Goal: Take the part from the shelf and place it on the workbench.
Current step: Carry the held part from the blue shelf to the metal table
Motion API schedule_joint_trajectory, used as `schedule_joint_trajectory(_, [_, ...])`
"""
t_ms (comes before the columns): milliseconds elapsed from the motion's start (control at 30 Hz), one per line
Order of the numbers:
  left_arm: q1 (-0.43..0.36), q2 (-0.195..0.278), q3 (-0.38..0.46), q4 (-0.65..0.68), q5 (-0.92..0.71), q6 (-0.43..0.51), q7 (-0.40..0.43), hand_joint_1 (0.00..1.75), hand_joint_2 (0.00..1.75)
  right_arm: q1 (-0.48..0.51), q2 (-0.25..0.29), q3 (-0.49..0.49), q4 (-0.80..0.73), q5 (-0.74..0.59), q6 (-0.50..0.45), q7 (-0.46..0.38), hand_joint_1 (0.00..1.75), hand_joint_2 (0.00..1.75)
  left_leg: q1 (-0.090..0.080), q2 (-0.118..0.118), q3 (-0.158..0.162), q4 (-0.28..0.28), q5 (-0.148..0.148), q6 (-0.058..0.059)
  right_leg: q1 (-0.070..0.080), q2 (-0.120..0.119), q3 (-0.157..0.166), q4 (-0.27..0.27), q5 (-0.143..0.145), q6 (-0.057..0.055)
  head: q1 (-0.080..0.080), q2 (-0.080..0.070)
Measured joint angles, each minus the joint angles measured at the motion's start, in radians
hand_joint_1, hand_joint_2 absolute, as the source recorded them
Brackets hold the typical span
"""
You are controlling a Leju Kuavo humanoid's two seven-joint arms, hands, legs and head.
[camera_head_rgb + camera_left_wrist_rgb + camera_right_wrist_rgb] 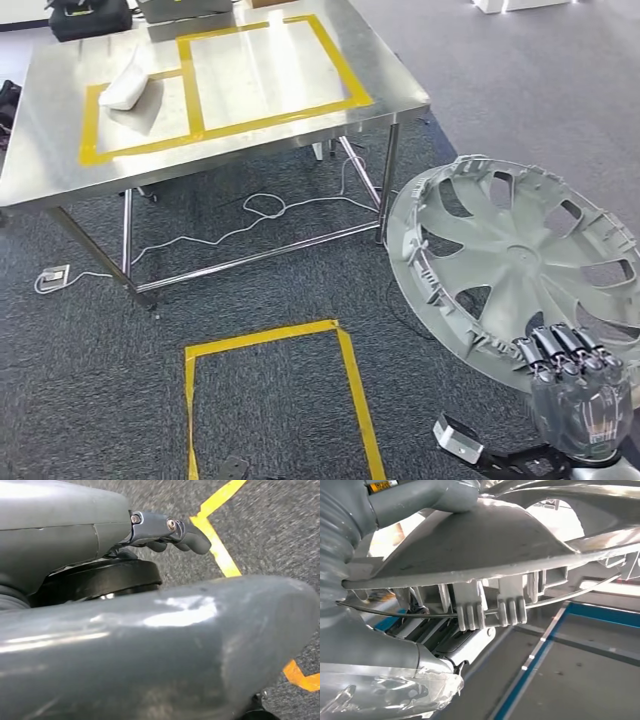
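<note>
The part is a large silver wheel cover [513, 260], held tilted in the air at the right of the head view, inner side facing me. My right hand [577, 385] grips its near rim, fingers hooked over the edge. In the right wrist view the wheel cover [490, 545] sits clamped between the thumb above and the fingers [444, 640] below. The steel workbench [45, 140] stands ahead to the left, marked with yellow tape rectangles. My left hand [170, 530] hangs over the carpet, its dark fingers [188, 537] holding nothing.
A white object [124, 88] lies inside the left tape rectangle on the workbench. Cables [264, 208] trail on the carpet under the table. A yellow tape square [355, 390] marks the floor in front of me. Dark bags [87, 18] sit behind the bench.
</note>
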Motion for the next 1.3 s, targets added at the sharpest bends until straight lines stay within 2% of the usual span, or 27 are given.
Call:
schedule_joint_trajectory(67, [-0.001, 0.000, 0.000, 0.000, 0.000, 0.000, 0.000, 0.00, 0.00, 0.000, 0.000, -0.001, -0.001, 0.000, 0.000, 0.000, 1.75, 1.75, -0.010, 0.048, 0.066, -0.122, 0.036, 0.012, 0.008, -0.020, 0.003, 0.003, -0.004, 0.006, 0.000, 0.000])
schedule_joint_trajectory(100, [-0.001, 0.000, 0.000, 0.000, 0.000, 0.000, 0.000, 0.00, 0.00, 0.001, 0.000, -0.002, -0.001, 0.000, 0.000, 0.000, 1.75, 1.75, -0.014, 0.063, 0.078, -0.149, 0.039, 0.017, 0.011, -0.029, 0.004, 0.003, -0.006, 0.010, 0.001, 0.000])
schedule_joint_trajectory(167, [0.000, -0.001, 0.000, 0.000, 0.000, 0.000, 0.000, 0.00, 0.00, 0.000, 0.000, -0.003, -0.001, 0.000, 0.000, -0.001, 1.75, 1.75, -0.016, 0.047, 0.077, -0.159, 0.039, 0.026, 0.013, -0.051, 0.008, 0.001, -0.009, 0.018, 0.004, 0.000])
schedule_joint_trajectory(200, [0.001, -0.001, 0.000, 0.000, 0.000, 0.000, 0.000, 0.00, 0.00, 0.000, 0.000, -0.003, -0.001, 0.000, 0.000, -0.001, 1.75, 1.75, -0.014, 0.035, 0.077, -0.162, 0.041, 0.032, 0.012, -0.048, 0.008, 0.003, -0.014, 0.024, 0.005, 0.000])
schedule_joint_trajectory(267, [0.001, -0.002, 0.000, 0.000, 0.000, 0.000, 0.000, 0.00, 0.00, 0.000, 0.000, -0.003, -0.002, 0.000, 0.000, -0.001, 1.75, 1.75, -0.007, 0.010, 0.078, -0.167, 0.047, 0.043, 0.007, -0.003, -0.012, 0.052, -0.049, 0.035, 0.009, 0.000])
schedule_joint_trajectory(300, [0.001, -0.003, 0.000, 0.000, 0.000, 0.000, 0.000, 0.00, 0.00, 0.000, 0.000, -0.003, -0.002, -0.001, 0.000, -0.001, 1.75, 1.75, -0.004, -0.002, 0.077, -0.167, 0.049, 0.046, 0.005, 0.028, -0.039, 0.110, -0.080, 0.039, 0.013, 0.000])
schedule_joint_trajectory(333, [0.000, -0.003, 0.000, 0.000, 0.000, -0.001, 0.000, 0.00, 0.00, 0.001, 0.000, -0.004, -0.002, -0.001, 0.000, -0.001, 1.75, 1.75, -0.003, -0.014, 0.076, -0.167, 0.050, 0.048, 0.004, 0.048, -0.072, 0.182, -0.113, 0.041, 0.016, 0.000])
schedule_joint_trajectory(367, [0.000, -0.003, 0.000, 0.000, 0.000, -0.001, 0.000, 0.00, 0.00, 0.001, 0.000, -0.004, -0.002, -0.001, 0.000, -0.001, 1.75, 1.75, -0.003, -0.028, 0.076, -0.167, 0.050, 0.049, 0.003, 0.055, -0.104, 0.247, -0.136, 0.044, 0.018, 0.000])
schedule_joint_trajectory(400, [0.001, -0.003, 0.000, 0.000, 0.000, -0.001, 0.000, 0.00, 0.00, 0.002, 0.000, -0.004, -0.002, -0.001, 0.000, -0.002, 1.75, 1.75, -0.003, -0.041, 0.076, -0.166, 0.050, 0.049, 0.003, 0.058, -0.126, 0.286, -0.142, 0.045, 0.018, 0.000])
schedule_joint_trajectory(433, [0.001, -0.003, 0.000, 0.000, 0.000, -0.001, 0.000, 0.00, 0.00, 0.002, 0.000, -0.005, -0.002, 0.000, 0.000, -0.002, 1.75, 1.75, -0.002, -0.056, 0.076, -0.166, 0.051, 0.048, 0.002, 0.059, -0.129, 0.285, -0.128, 0.046, 0.018, 0.000])
schedule_joint_trajectory(467, [0.001, -0.003, 0.000, 0.000, 0.000, -0.001, 0.000, 0.00, 0.00, 0.002, 0.000, -0.005, -0.002, 0.000, 0.000, -0.002, 1.75, 1.75, 0.000, -0.070, 0.077, -0.165, 0.051, 0.047, 0.000, 0.062, -0.112, 0.243, -0.096, 0.047, 0.018, 0.000])
schedule_joint_trajectory(500, [0.001, -0.003, 0.000, 0.000, 0.000, -0.001, 0.000, 0.00, 0.00, 0.002, 0.000, -0.005, -0.002, 0.000, 0.000, -0.002, 1.75, 1.75, 0.001, -0.085, 0.078, -0.164, 0.052, 0.044, -0.003, 0.076, -0.081, 0.173, -0.055, 0.048, 0.018, 0.000])
schedule_joint_trajectory(567, [-0.001, -0.003, 0.000, 0.000, 0.000, -0.001, 0.000, 0.00, 0.00, 0.002, 0.000, -0.005, -0.002, 0.000, 0.000, -0.002, 1.75, 1.75, 0.002, -0.112, 0.072, -0.158, 0.054, 0.034, -0.012, 0.122, -0.023, 0.049, -0.009, 0.049, 0.018, 0.000])
schedule_joint_trajectory(600, [-0.001, -0.002, 0.001, 0.000, 0.000, -0.001, 0.000, 0.00, 0.00, 0.002, 0.000, -0.005, -0.002, 0.000, 0.000, -0.002, 1.75, 1.75, 0.002, -0.124, 0.067, -0.157, 0.057, 0.027, -0.014, 0.138, -0.008, 0.018, -0.004, 0.046, 0.018, 0.000])
schedule_joint_trajectory(633, [0.000, -0.002, 0.001, 0.000, 0.000, -0.001, 0.000, 0.00, 0.00, 0.002, 0.000, -0.005, -0.002, 0.000, 0.000, -0.003, 1.75, 1.75, 0.003, -0.135, 0.061, -0.156, 0.061, 0.020, -0.013, 0.143, -0.005, 0.011, -0.007, 0.041, 0.018, 0.000])
schedule_joint_trajectory(700, [0.001, -0.002, 0.001, 0.000, -0.001, -0.001, 0.000, 0.00, 0.00, 0.002, 0.001, -0.007, -0.002, 0.000, 0.000, -0.007, 1.75, 1.75, 0.006, -0.148, 0.052, -0.158, 0.067, 0.008, -0.012, 0.121, -0.006, 0.012, -0.003, 0.026, 0.018, 0.000])
schedule_joint_trajectory(767, [0.001, -0.001, 0.001, 0.000, -0.004, -0.001, 0.000, 0.00, 0.00, 0.003, 0.002, -0.008, -0.003, 0.000, 0.000, -0.011, 1.75, 1.75, 0.003, -0.110, 0.032, -0.120, 0.039, -0.002, -0.013, 0.095, -0.006, 0.008, 0.001, 0.013, 0.010, 0.000])
schedule_joint_trajectory(833, [0.000, -0.001, 0.001, 0.000, -0.007, -0.001, 0.000, 0.00, 0.00, 0.007, 0.002, -0.010, -0.004, 0.000, 0.000, -0.012, 1.75, 1.75, 0.000, -0.049, -0.023, -0.003, -0.026, -0.010, -0.011, 0.070, -0.006, 0.007, 0.001, 0.004, 0.000, 0.000])
schedule_joint_trajectory(867, [0.000, -0.001, 0.001, 0.000, -0.008, 0.000, 0.000, 0.00, 0.00, 0.010, 0.002, -0.011, -0.004, 0.000, 0.000, -0.012, 1.75, 1.75, 0.001, -0.034, -0.055, 0.067, -0.056, -0.012, -0.010, 0.057, -0.007, 0.007, 0.000, 0.002, -0.001, 0.000])
schedule_joint_trajectory(900, [0.001, -0.001, 0.001, 0.000, -0.009, 0.001, -0.001, 0.00, 0.00, 0.013, 0.002, -0.011, -0.004, 0.000, 0.000, -0.010, 1.75, 1.75, 0.001, -0.028, -0.076, 0.117, -0.072, -0.013, -0.008, 0.047, -0.007, 0.007, 0.000, 0.001, -0.001, 0.000])
schedule_joint_trajectory(933, [0.002, 0.000, 0.002, 0.000, -0.009, 0.001, -0.003, 0.00, 0.00, 0.017, 0.003, -0.011, -0.004, 0.000, 0.000, -0.006, 1.75, 1.75, 0.001, -0.026, -0.079, 0.133, -0.070, -0.013, -0.008, 0.039, -0.007, 0.007, 0.000, 0.001, -0.001, 0.000])
schedule_joint_trajectory(967, [0.003, 0.000, 0.003, 0.000, -0.008, 0.001, -0.005, 0.00, 0.00, 0.021, 0.003, -0.011, -0.004, 0.000, 0.000, -0.001, 1.75, 1.75, 0.001, -0.025, -0.062, 0.108, -0.050, -0.011, -0.007, 0.032, -0.007, 0.007, 0.000, 0.001, -0.001, 0.000])
schedule_joint_trajectory(1033, [0.004, 0.000, 0.007, 0.000, -0.003, -0.002, -0.004, 0.00, 0.00, 0.030, 0.003, -0.011, -0.004, 0.000, 0.000, 0.007, 1.75, 1.75, 0.000, -0.020, 0.017, -0.026, 0.010, -0.003, -0.006, 0.025, -0.005, 0.007, -0.001, 0.002, -0.001, 0.000])
schedule_joint_trajectory(1100, [0.003, 0.000, 0.014, 0.000, 0.005, -0.009, 0.005, 0.00, 0.00, 0.041, 0.002, -0.011, -0.003, 0.000, 0.000, 0.018, 1.75, 1.75, -0.001, -0.013, 0.079, -0.137, 0.038, 0.002, -0.001, 0.024, -0.006, 0.010, -0.004, 0.006, 0.000, 0.000])
schedule_joint_trajectory(1133, [0.004, 0.000, 0.016, 0.000, 0.008, -0.013, 0.013, 0.00, 0.00, 0.046, 0.001, -0.011, -0.002, 0.000, 0.000, 0.027, 1.75, 1.75, -0.001, -0.010, 0.089, -0.158, 0.038, 0.002, 0.002, 0.024, -0.008, 0.012, -0.004, 0.005, 0.000, 0.000])
schedule_joint_trajectory(1233, [0.005, -0.001, 0.024, 0.000, 0.013, -0.020, 0.028, 0.00, 0.00, 0.056, -0.001, -0.011, 0.007, 0.000, 0.000, 0.043, 1.75, 1.75, -0.002, -0.011, 0.088, -0.163, 0.038, 0.000, 0.004, 0.024, -0.006, 0.005, 0.000, 0.004, 0.002, 0.000])
schedule_joint_trajectory(1300, [0.005, -0.001, 0.030, 0.000, 0.015, -0.031, 0.029, 0.00, 0.00, 0.059, -0.002, -0.011, 0.013, 0.000, 0.000, 0.044, 1.75, 1.75, -0.003, -0.011, 0.088, -0.163, 0.038, 0.005, 0.003, 0.024, -0.003, -0.003, 0.004, 0.010, 0.002, 0.000])
